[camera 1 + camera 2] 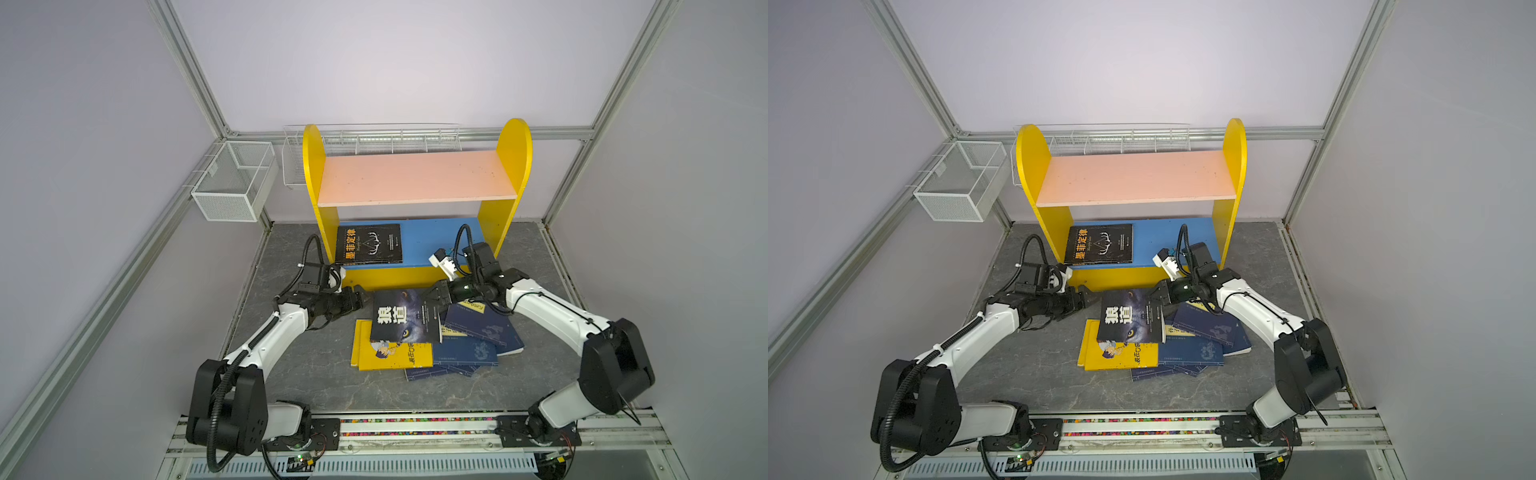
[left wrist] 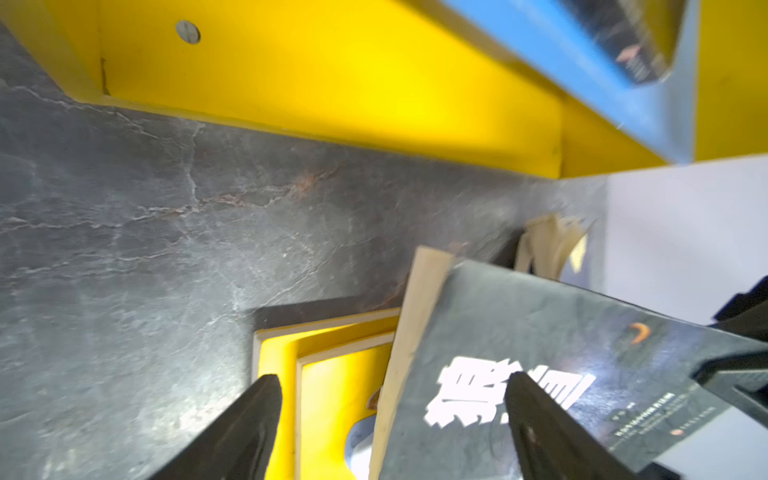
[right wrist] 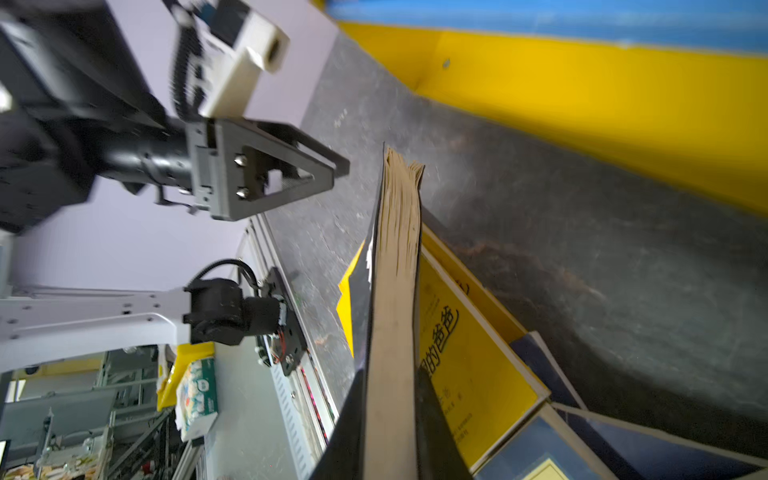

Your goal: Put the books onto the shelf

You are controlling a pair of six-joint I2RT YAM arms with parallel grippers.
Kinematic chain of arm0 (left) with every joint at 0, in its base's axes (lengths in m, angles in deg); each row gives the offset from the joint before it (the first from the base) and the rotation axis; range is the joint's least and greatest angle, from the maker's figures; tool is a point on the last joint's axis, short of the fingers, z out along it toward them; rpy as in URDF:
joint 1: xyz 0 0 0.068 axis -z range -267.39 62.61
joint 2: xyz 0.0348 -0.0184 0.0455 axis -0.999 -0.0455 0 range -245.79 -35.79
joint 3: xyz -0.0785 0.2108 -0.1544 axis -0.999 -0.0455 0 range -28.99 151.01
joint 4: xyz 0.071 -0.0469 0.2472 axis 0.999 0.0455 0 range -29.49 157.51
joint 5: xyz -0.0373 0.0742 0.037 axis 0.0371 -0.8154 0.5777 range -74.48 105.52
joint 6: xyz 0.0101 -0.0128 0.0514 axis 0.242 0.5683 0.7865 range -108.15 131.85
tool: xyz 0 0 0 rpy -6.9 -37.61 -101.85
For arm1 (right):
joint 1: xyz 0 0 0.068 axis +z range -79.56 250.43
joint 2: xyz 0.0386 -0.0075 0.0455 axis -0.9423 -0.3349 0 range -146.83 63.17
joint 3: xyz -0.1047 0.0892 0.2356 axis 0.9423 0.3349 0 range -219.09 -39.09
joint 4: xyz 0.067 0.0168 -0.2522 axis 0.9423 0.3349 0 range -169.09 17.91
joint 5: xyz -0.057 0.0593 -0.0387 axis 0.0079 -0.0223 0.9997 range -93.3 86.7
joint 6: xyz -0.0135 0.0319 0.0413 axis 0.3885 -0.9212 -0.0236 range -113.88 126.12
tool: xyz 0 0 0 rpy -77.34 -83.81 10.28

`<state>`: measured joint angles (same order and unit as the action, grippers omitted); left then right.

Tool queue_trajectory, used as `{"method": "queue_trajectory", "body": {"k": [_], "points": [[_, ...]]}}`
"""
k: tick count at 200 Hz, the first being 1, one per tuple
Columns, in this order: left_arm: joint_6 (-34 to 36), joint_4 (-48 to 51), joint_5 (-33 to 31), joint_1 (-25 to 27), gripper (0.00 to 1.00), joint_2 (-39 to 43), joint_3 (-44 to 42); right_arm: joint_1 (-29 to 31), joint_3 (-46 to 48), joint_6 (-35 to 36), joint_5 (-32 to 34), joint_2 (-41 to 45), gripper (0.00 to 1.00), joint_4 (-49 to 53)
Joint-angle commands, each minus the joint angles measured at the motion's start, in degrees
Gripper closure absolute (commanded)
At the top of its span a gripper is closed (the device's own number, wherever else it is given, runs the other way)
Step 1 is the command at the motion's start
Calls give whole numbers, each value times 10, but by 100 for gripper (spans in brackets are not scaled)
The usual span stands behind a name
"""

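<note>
The right gripper [image 1: 432, 296] is clamped on the right edge of the wolf book [image 1: 405, 318]; in the right wrist view its page block sits pinched between the fingers, and the book tilts up off the pile of yellow books [image 1: 390, 355] and navy books [image 1: 478, 336] on the table. The left gripper [image 1: 361, 300] stands with its fingers apart just beside the book's other edge, apparently not touching it. One black book [image 1: 369, 244] already lies on the blue board [image 1: 440, 241] of the shelf [image 1: 515, 158]. The step in hand looks like picking up the second book. Next, the book probably needs lifting clear of the yellow front rail and sliding onto the blue board beside the black book.
</note>
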<state>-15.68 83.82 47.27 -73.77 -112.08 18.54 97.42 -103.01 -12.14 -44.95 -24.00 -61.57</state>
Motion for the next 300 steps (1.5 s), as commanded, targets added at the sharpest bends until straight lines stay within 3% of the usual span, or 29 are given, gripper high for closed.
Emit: {"method": "queue_trajectory", "body": {"k": [1,57,90,130,138,157,171,200,224,257,300], "points": [[-31,-31,88,0,10,6,-10,-16,5,-48,-94,35,93,-101],[-72,-133,168,-1,7,62,-66,-35,11,-124,-155,36,93,-206],[-91,-181,205,-1,17,63,-73,-35,15,-168,-166,30,93,-264],[-127,-254,245,0,45,71,-74,-35,25,-195,-152,25,93,-300],[-133,-265,251,0,53,75,-73,-35,26,-189,-149,23,93,-294],[-138,-280,256,0,85,87,-74,-36,25,-171,-124,23,89,-264],[-138,-282,254,0,100,97,-73,-38,22,-156,-87,27,74,-231],[-154,-319,227,0,100,125,-78,-44,22,-128,6,46,29,-171],[-200,-391,194,-1,100,150,-90,-48,27,-110,64,67,14,-128],[-215,-433,129,-2,100,182,-96,-56,53,-113,80,91,13,-133],[-236,-490,82,-2,100,188,-105,-49,78,-182,-18,77,18,-258]]}}
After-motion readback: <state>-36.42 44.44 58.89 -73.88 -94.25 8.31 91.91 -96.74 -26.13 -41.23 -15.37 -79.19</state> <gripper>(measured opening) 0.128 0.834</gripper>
